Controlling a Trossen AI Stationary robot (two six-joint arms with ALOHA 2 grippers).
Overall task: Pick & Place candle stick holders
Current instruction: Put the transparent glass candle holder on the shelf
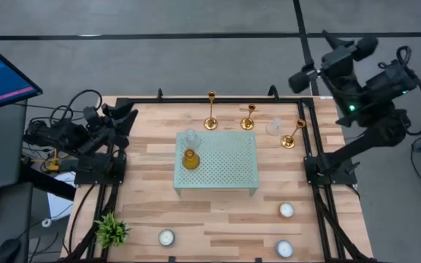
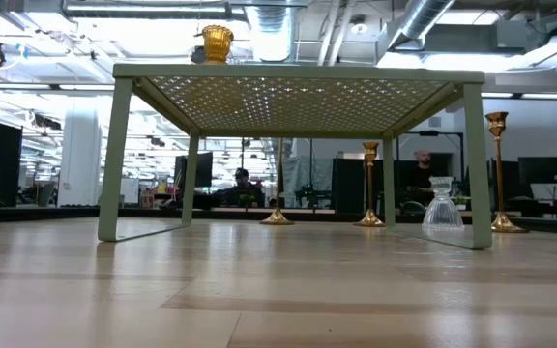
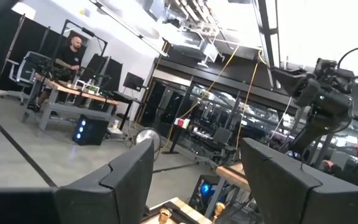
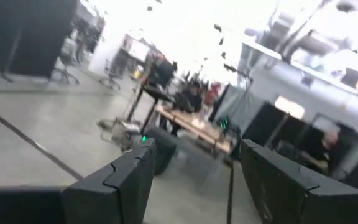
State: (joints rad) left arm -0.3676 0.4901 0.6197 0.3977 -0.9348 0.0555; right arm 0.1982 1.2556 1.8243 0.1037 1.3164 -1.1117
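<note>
Candlesticks: three gold candle stick holders stand upright in a row along the far edge of the surface (image 1: 218, 226), behind the green mesh stand (image 1: 229, 164) — the tall holder (image 1: 211, 111), the short holder (image 1: 248, 116), and the right-hand holder (image 1: 294, 134).
Long axis: each stem is vertical in the low view, base flat on the wood, cup on top; a sideways pinch on the stem looks the likely grasp.
Right claw: the right claw (image 4: 194, 180) is raised clear beyond the far right corner, fingers spread apart with nothing between them, looking out at the room rather than down.
Left claw: the left claw (image 3: 194, 180) is parked off the left edge, fingers likewise apart and empty.
Nearer arm: the right arm, by my judgement; the right-hand holder lies just inside the right rail, below and toward the middle from that claw.
Direction of the reach: down and inward from the right corner.
Obstacle: a clear glass cup (image 1: 273, 127) stands just beside the right-hand holder, between it and the short holder.
Other items: an amber cup (image 1: 190, 158) and another clear cup (image 1: 190, 137) sit on the stand; white tealights (image 1: 286, 210) lie near the front.
</note>
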